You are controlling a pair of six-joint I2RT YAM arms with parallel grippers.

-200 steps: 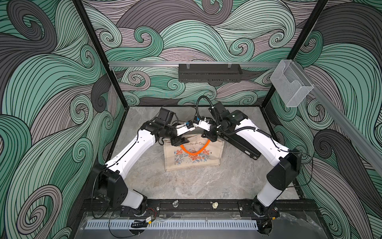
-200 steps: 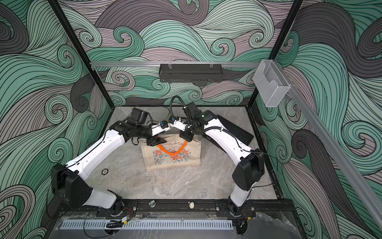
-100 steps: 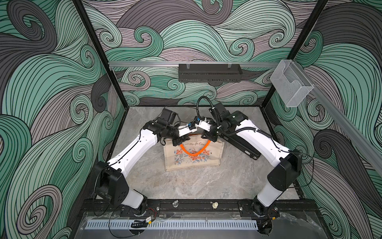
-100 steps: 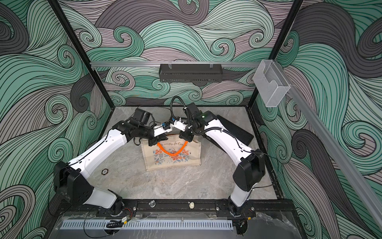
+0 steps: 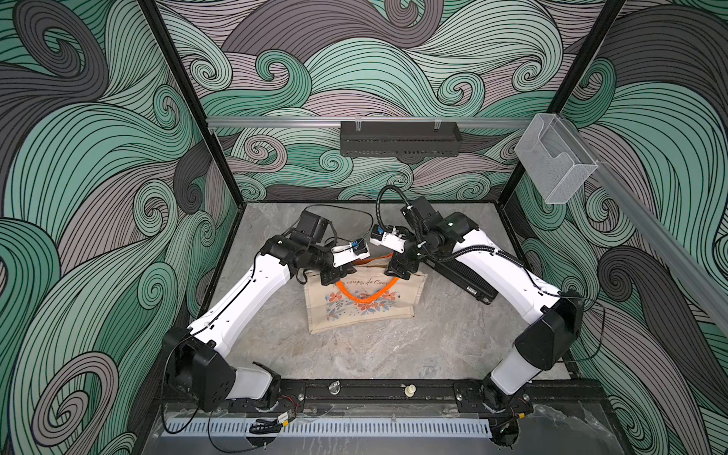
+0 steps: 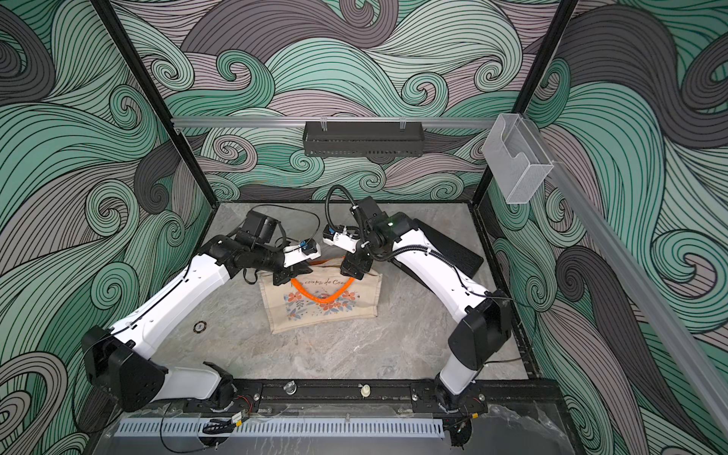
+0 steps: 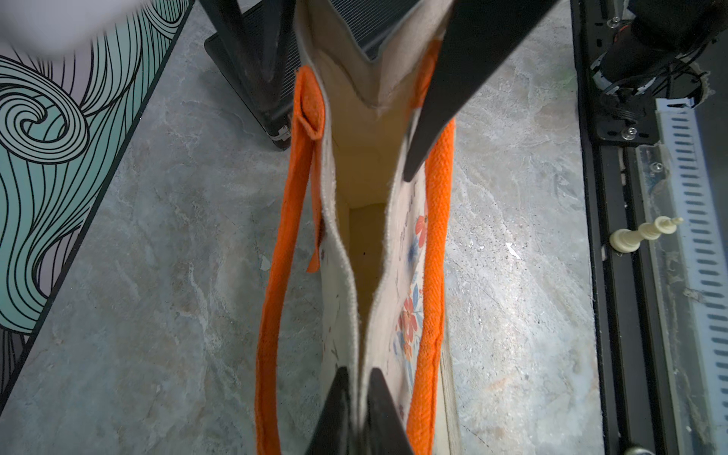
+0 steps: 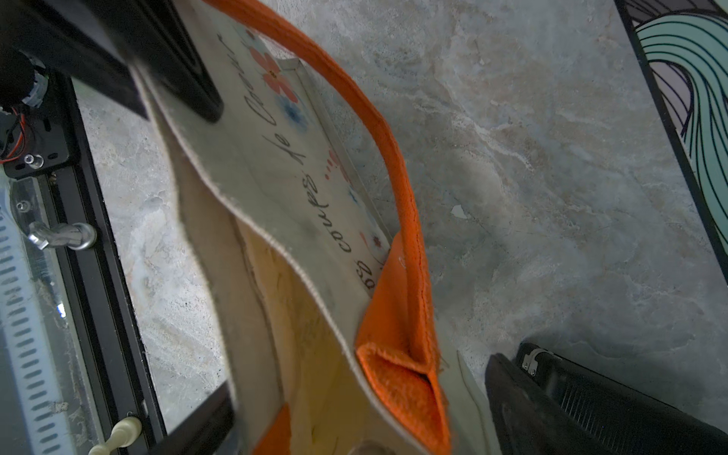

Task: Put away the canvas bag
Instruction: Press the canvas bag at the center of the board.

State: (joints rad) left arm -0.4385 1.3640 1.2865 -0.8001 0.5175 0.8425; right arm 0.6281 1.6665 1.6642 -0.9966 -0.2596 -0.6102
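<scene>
Upright, the canvas bag [image 5: 366, 307] stands near the middle of the desk [image 5: 394, 354], toward its far edge, left jaws clamped on one end of its rim, right jaws spread apart astride the other.

We see walls [image 5: 354, 59] covered in swirling green, grey and mauve waves, with black posts at the corners. The tabletop [image 5: 394, 354] is grey marbled stone. An aluminium rail [image 5: 275, 122] on the back wall carries a black slotted tray [image 5: 400, 138]. A silver-grey wire-mesh bin [image 5: 551, 157] hangs from the side rail.
</scene>
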